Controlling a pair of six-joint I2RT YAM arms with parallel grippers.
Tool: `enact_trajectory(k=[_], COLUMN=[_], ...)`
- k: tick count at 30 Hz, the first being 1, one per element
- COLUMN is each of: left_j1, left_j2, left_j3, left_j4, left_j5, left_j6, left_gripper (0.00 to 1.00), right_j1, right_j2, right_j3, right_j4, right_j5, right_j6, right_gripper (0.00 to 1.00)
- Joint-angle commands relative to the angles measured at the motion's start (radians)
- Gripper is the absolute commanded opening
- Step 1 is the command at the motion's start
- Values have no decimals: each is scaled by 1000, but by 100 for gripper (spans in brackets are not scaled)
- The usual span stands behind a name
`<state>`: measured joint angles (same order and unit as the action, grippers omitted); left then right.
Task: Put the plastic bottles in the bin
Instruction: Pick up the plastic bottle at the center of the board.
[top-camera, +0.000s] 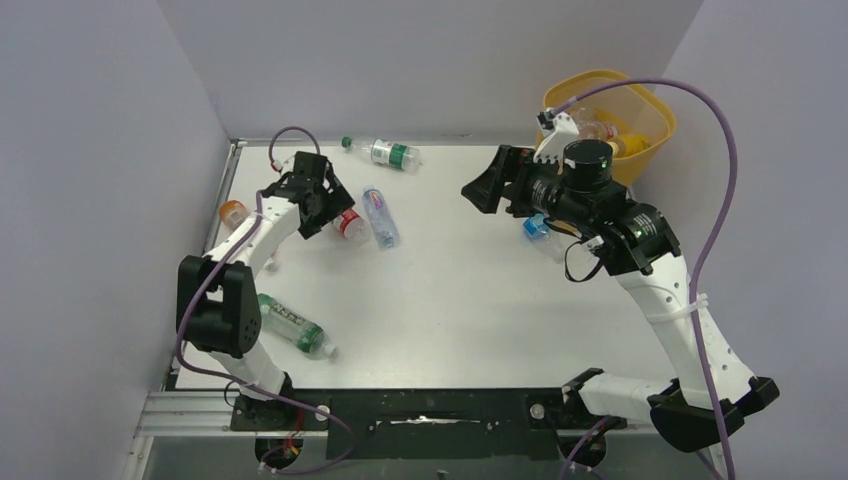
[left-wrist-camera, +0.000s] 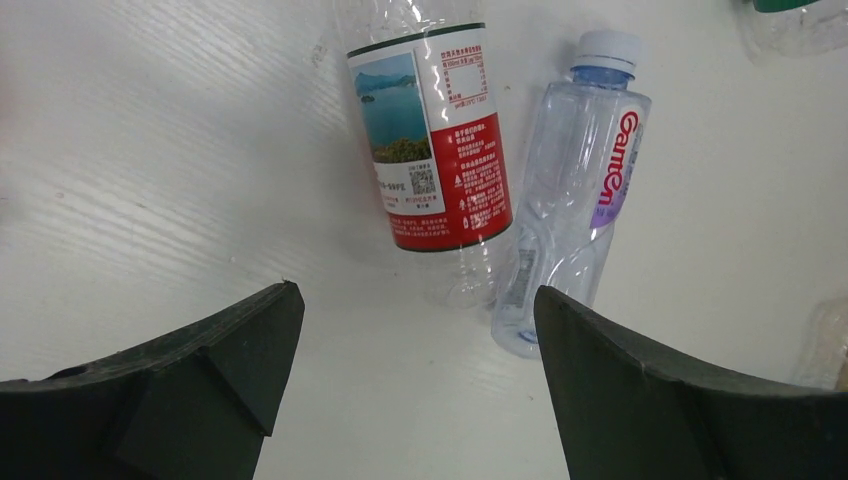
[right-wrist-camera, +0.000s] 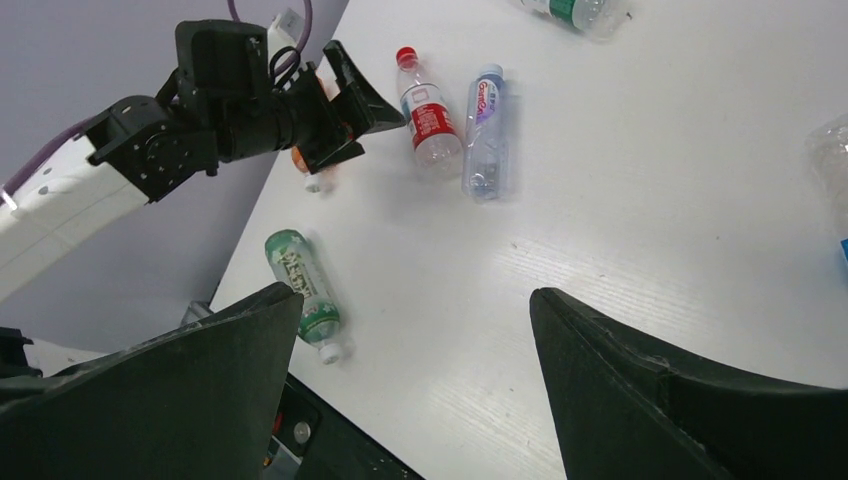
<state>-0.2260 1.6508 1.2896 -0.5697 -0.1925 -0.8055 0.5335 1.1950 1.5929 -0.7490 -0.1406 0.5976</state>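
Six plastic bottles lie loose on the white table (top-camera: 450, 300), none of them held. The left gripper (left-wrist-camera: 415, 300) hangs with its jaws spread wide and empty just above a red-labelled bottle (left-wrist-camera: 435, 140) with a red cap, which lies beside a clear Ganten bottle (left-wrist-camera: 575, 190), their lower ends touching. An orange bottle (top-camera: 233, 213) sits at the left edge, a green-labelled bottle (top-camera: 385, 152) near the far edge, and a green bottle (right-wrist-camera: 303, 283) close to the left arm's base. The right gripper (right-wrist-camera: 415, 295) is likewise agape with nothing between its fingers, above the table's right side, with a blue-labelled bottle (top-camera: 537, 228) under its arm. The yellow-orange bin (top-camera: 655, 115) stands at the far right corner, several bottles already inside.
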Motion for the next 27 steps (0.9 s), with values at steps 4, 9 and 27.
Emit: enact_trajectory(k=[4, 9, 27], left_j1=[11, 13, -8], left_j2=[128, 215, 308], left_j3=[98, 148, 111], left_j4=[149, 164, 132], left_j5=[19, 22, -65], left_j6=[-100, -118, -32], left_gripper=[87, 87, 71], right_j1=[21, 23, 26], right_j2=[-41, -41, -32], right_j3=[-84, -134, -228], right_j4=[69, 78, 149], right_j5=[3, -2, -34], right_j6=[-7, -17, -8], right_gripper=[88, 88, 89])
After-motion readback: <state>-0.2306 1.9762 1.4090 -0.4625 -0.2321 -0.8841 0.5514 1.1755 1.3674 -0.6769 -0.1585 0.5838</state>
